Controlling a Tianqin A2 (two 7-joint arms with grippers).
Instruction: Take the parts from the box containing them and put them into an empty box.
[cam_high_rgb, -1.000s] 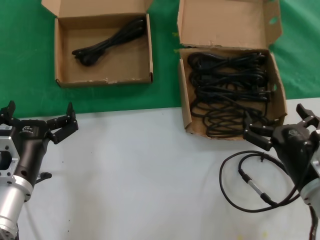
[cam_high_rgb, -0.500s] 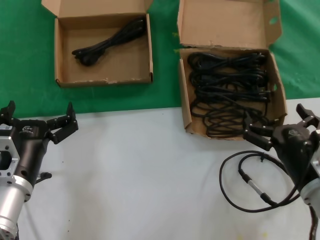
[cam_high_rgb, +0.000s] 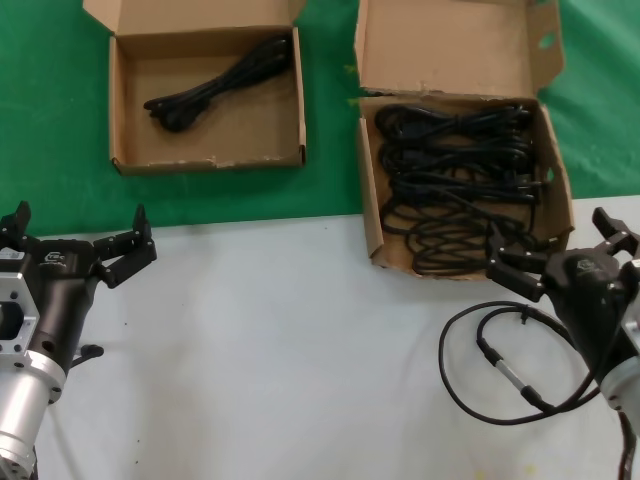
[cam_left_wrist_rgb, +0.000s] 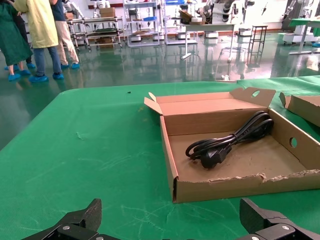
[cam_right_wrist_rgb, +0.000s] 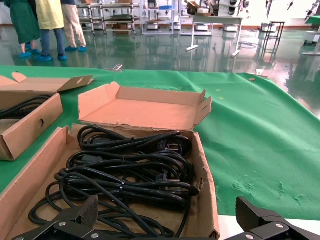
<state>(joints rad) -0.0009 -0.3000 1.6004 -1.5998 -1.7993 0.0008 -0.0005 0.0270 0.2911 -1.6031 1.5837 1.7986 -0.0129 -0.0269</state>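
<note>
My left gripper (cam_high_rgb: 76, 250), black, jaws spread wide, holds nothing over the smooth white tabletop (cam_high_rgb: 280, 350). Beyond it, on green cloth (cam_high_rgb: 50, 120), the shallow brown cardboard carton with frayed rim (cam_high_rgb: 208, 160) holds one folded black rubbery cord (cam_high_rgb: 215, 82). The deeper brown carton (cam_high_rgb: 455, 45) is packed with coiled black cords (cam_high_rgb: 455, 185). My right gripper (cam_high_rgb: 560, 255) waits at its near corner, splayed wide, empty. Glossy workshop floor behind.

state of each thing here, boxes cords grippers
larger box: flaps open, holds several cord bundles
smaller box: flaps open, holds one cord bundle
left gripper: open, holds nothing, near table edge
right gripper: open, holds nothing, at larger box's front edge
</note>
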